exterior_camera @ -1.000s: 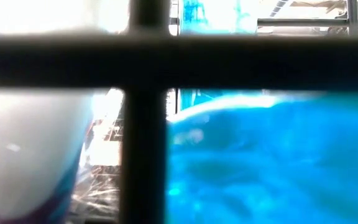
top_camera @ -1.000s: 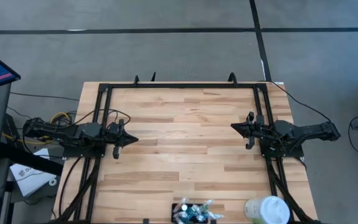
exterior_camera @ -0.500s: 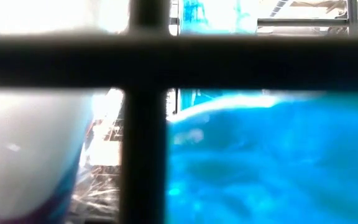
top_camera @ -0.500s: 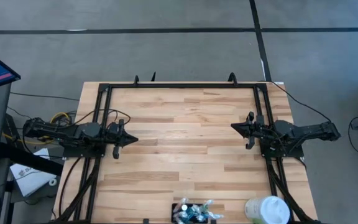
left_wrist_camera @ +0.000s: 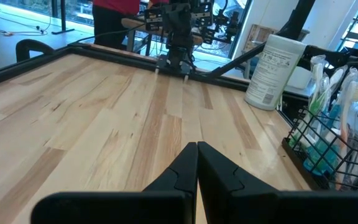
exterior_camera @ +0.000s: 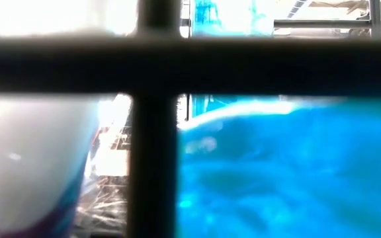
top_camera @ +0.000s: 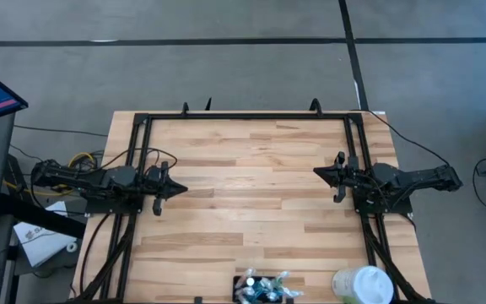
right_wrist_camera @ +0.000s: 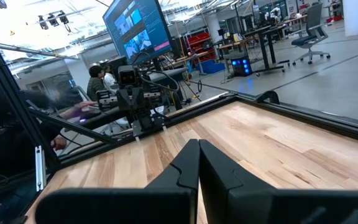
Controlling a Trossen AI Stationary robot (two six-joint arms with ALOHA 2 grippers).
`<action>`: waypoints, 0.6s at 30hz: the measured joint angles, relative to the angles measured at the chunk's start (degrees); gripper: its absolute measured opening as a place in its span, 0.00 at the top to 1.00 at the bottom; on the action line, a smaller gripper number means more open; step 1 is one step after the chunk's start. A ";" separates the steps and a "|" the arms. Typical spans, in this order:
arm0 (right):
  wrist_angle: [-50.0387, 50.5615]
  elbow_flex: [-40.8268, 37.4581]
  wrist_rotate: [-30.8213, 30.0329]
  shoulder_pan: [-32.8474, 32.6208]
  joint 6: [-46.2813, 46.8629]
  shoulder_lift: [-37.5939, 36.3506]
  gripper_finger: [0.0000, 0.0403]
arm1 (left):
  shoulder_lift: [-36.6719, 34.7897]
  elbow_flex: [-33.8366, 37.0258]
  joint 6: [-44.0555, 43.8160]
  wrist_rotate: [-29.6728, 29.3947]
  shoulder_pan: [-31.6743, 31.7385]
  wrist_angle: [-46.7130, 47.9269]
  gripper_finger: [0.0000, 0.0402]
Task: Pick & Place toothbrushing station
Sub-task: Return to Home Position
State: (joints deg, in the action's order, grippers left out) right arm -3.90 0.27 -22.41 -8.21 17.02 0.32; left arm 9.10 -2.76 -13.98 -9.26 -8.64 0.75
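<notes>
Toothbrushing station (left_wrist_camera: 306, 165), a low black wire-mesh box with toothbrushes (left_wrist_camera: 319, 87) standing in it, sits mid-way along the worktop's (top_camera: 251, 203) near edge. Just right of it stands 1 white canister (top_camera: 363, 285), its label print too small to read. The left claw (top_camera: 175, 191) and right claw (top_camera: 319, 172) rest at the sides, both pressed together.
</notes>
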 joint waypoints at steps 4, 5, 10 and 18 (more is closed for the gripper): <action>0.01 0.01 -0.01 0.00 0.00 0.00 1.00 | 0.00 0.00 0.00 -0.21 0.00 -0.07 0.99; 0.01 0.01 0.00 0.00 0.00 -0.01 1.00 | 0.00 0.00 0.00 -0.21 0.00 -0.13 0.99; 0.02 0.00 -0.02 0.00 0.00 0.00 1.00 | 0.00 0.00 -0.02 -0.21 0.00 -0.43 0.99; 0.01 0.01 -0.01 0.00 -0.01 0.00 1.00 | 0.00 0.00 0.00 -0.17 0.00 -0.80 0.99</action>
State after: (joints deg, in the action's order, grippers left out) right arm -3.89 0.28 -22.43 -8.21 17.00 0.32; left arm 9.10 -2.76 -13.98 -9.43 -8.64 -0.05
